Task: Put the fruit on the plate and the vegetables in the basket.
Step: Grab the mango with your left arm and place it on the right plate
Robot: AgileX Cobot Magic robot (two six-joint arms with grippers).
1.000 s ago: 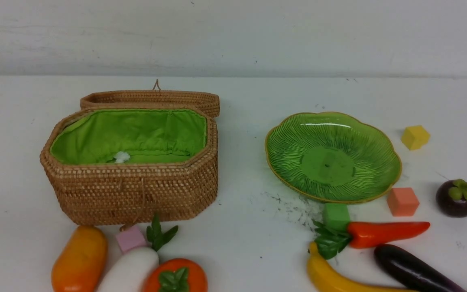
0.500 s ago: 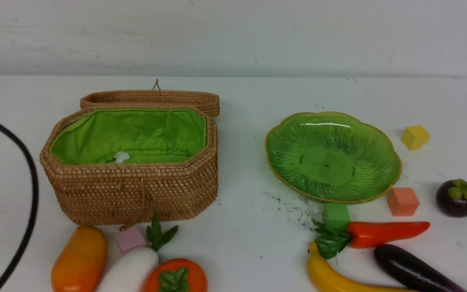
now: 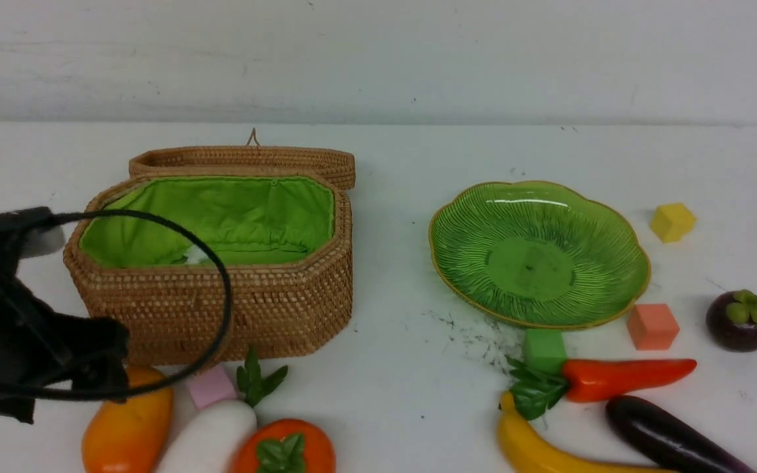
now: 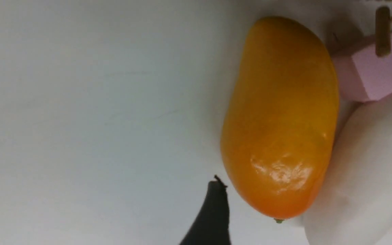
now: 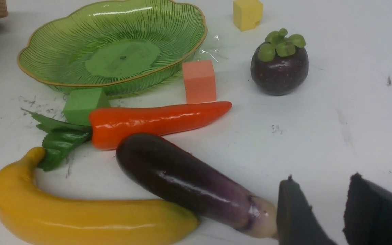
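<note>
Left claw [image 4: 310, 217] hangs wide open over the near end of the mango [image 4: 281, 119], gripping nothing. In the left wrist view one dark fingertip sits on the bare-table side of the fruit. The other sits past the flank of the white radish [image 4: 359, 163]. The mango lies on the table [image 3: 405, 368] at the robot's front left, directly under and just ahead of this claw. Its long axis points away from the robot toward the basket [image 3: 253, 309], so the jaws would close across its narrow width. The radish presses along the mango's inner side, though, and as the jaws stand I judge they would take in both. A small shift toward the bare side looks needed before closing.

A pink cube [image 4: 376, 75] sits against the mango's far end, just beside the basket wall. The persimmon [image 3: 284, 447] lies to the right of the radish. The basket is open, lid tipped back, with no vegetable showing inside. The plate [image 3: 536, 256], where the mango belongs, carries no fruit and lies well apart to the robot's right, past the basket.

Around the plate's near side are the banana [image 3: 536, 453], carrot [image 3: 621, 378], eggplant [image 3: 667, 437] and mangosteen [image 3: 741, 322]. Close to it also are a green cube [image 3: 545, 348], an orange cube [image 3: 652, 326] and a yellow cube [image 3: 673, 222]. The right claw [image 5: 328, 207] is partly open and holds nothing, just beside the eggplant's pale end; the left arm is plainly nearer the mango.

Counted: four fruits, three vegetables, four cubes, one basket, one plate.
</note>
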